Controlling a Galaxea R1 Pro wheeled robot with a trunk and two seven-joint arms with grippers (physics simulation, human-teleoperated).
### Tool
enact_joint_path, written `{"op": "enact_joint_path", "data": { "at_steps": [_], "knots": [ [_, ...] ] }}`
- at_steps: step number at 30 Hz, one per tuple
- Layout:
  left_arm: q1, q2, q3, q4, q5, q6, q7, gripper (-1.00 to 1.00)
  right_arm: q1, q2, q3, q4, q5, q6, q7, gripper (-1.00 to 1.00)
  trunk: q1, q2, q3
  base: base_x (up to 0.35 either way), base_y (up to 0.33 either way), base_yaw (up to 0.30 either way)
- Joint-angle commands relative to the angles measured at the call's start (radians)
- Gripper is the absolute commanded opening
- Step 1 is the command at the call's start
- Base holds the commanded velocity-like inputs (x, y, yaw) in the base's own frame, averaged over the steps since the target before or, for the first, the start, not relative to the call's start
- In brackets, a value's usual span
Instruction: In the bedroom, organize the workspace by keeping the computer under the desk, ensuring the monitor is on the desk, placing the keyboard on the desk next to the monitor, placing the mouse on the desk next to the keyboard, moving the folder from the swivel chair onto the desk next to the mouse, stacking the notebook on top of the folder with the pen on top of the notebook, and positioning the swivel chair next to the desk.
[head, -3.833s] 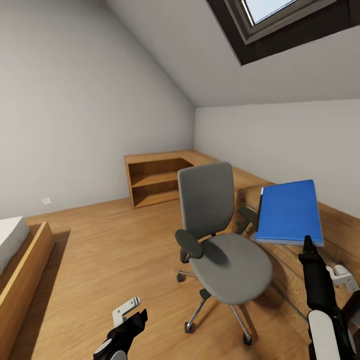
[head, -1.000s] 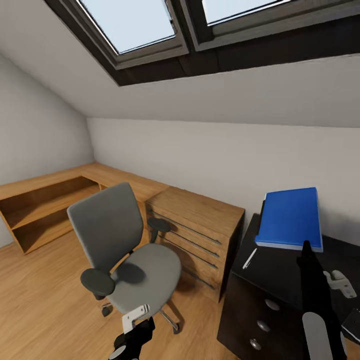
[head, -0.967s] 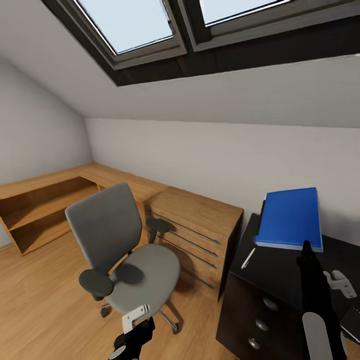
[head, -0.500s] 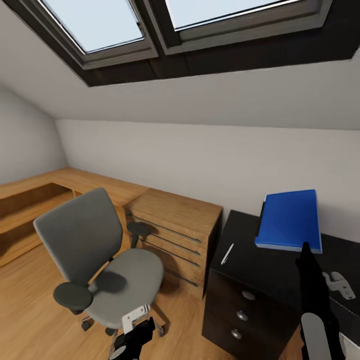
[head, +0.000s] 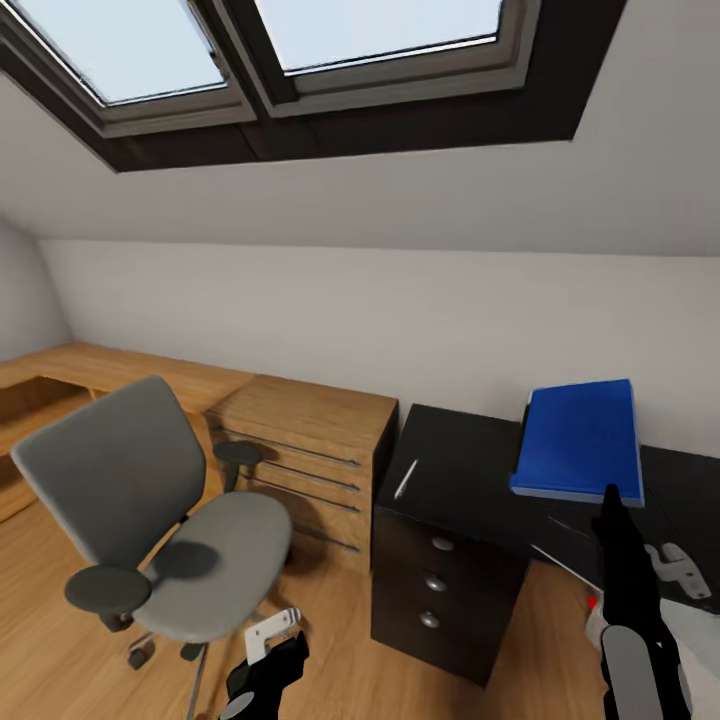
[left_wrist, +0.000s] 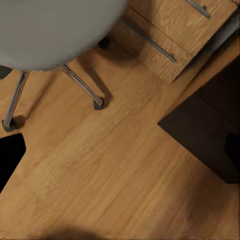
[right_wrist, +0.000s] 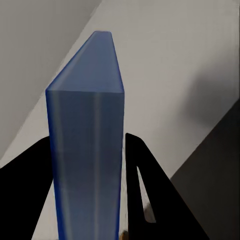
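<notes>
Beside the desk (head: 470, 470) — wooden cabinet (head: 300, 450), swivel chair (head: 160, 530).

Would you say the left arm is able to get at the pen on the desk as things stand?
Probably not yet: the left gripper hangs low beside the swivel chair, while the pen lies up on the desk, well ahead.

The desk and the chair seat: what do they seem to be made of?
The desk looks like glossy black laminate or lacquered board: its top shows a faint sheen, and the drawer unit below has small round metal-looking knobs. The swivel chair seat looks like matte grey fabric upholstery, with no shine; its weave is too fine to confirm.
</notes>
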Motion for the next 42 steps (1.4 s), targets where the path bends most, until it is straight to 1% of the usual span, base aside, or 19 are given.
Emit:
{"op": "enact_joint_path", "data": {
  "at_steps": [1, 6, 10, 28, 31, 37, 39, 42],
  "knots": [
    [-0.001, 0.0, -0.001, -0.002, 0.003, 0.004, 0.006, 1.0, -0.002, 0.001, -0.002, 0.002, -0.01, 0.001, 0.008, -1.0, -0.001, -0.001, -0.001, -0.336, 0.0, -0.284],
    [-0.001, 0.0, -0.002, -0.001, 0.003, 0.004, 0.006, 1.0, -0.001, 0.001, 0.007, 0.021, -0.01, 0.0, 0.008, -1.0, -0.001, -0.001, -0.001, -0.323, -0.004, -0.284],
    [-0.001, 0.0, -0.002, -0.001, 0.003, 0.004, 0.006, 1.0, -0.001, 0.001, 0.011, 0.026, -0.01, -0.001, 0.008, -1.0, -0.001, -0.001, -0.001, -0.133, -0.018, -0.284],
    [-0.001, 0.0, -0.003, 0.0, 0.003, 0.004, 0.006, 1.0, -0.002, -0.001, 0.012, 0.038, -0.01, -0.002, 0.008, -1.0, -0.001, -0.001, -0.001, -0.007, -0.001, -0.284],
    [-0.001, -0.001, -0.003, 0.0, 0.003, 0.004, 0.006, 1.0, -0.002, -0.001, 0.013, 0.051, -0.009, -0.022, 0.008, -1.0, -0.001, -0.001, -0.001, 0.0, 0.0, -0.284],
    [-0.001, 0.0, -0.003, 0.0, 0.003, 0.004, 0.006, 1.0, -0.002, -0.002, 0.014, 0.056, -0.009, -0.028, 0.008, -1.0, -0.001, -0.001, -0.001, 0.0, 0.0, -0.27],
    [-0.001, 0.0, -0.003, 0.0, 0.003, 0.004, 0.006, 1.0, -0.002, -0.002, 0.029, 0.058, -0.01, -0.025, 0.012, -1.0, -0.001, -0.001, -0.001, 0.0, 0.0, -0.054],
    [-0.001, 0.0, -0.003, 0.0, 0.003, 0.004, 0.006, 1.0, -0.002, -0.004, 0.07, 0.058, -0.01, -0.025, 0.011, -1.0, -0.001, -0.001, -0.001, 0.0, 0.0, -0.02]
  ]
}}
